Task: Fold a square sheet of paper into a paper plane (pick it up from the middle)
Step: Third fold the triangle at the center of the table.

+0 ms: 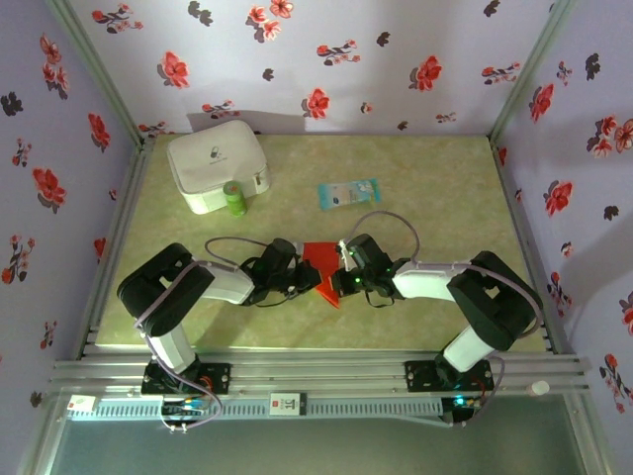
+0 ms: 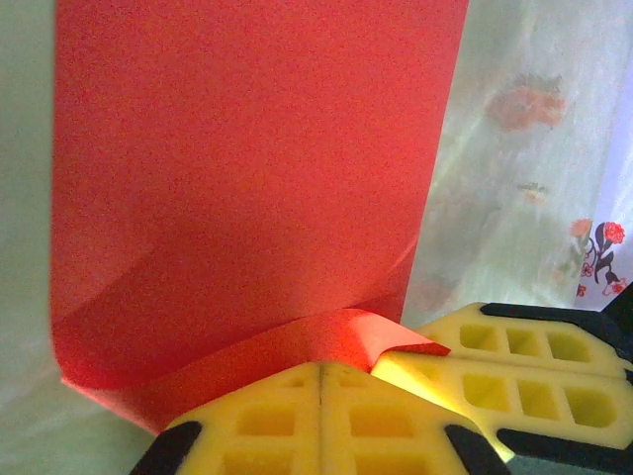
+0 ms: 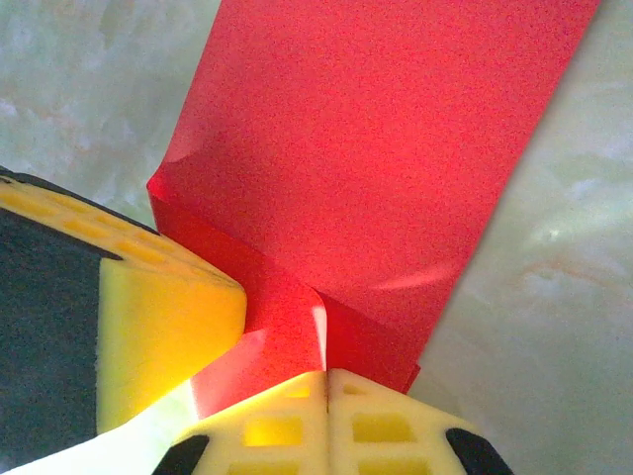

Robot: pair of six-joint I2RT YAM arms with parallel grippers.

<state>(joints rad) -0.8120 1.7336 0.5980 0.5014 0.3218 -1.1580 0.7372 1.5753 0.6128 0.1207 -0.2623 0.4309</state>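
The square sheet of paper (image 1: 318, 259) is bright red and partly folded, lying on the table between my two grippers. It stretches away from the fingertips in the left wrist view (image 2: 247, 178) and the right wrist view (image 3: 376, 148). My left gripper (image 1: 304, 280) (image 2: 321, 368) is shut, its tips against a folded flap at the sheet's near edge. My right gripper (image 1: 341, 281) (image 3: 325, 374) is shut on a raised ridge of the flap that runs into its seam. The right fingers (image 2: 514, 371) show beside the left jaws, with the flap's corner at their tip. A left finger (image 3: 168, 317) lies on the paper.
A white boxy case (image 1: 216, 163) stands at the back left with a small green bottle (image 1: 234, 198) in front of it. A pale blue packet (image 1: 348, 193) lies behind the grippers. Metal rails (image 1: 316, 371) run along the near edge and floral walls enclose the table.
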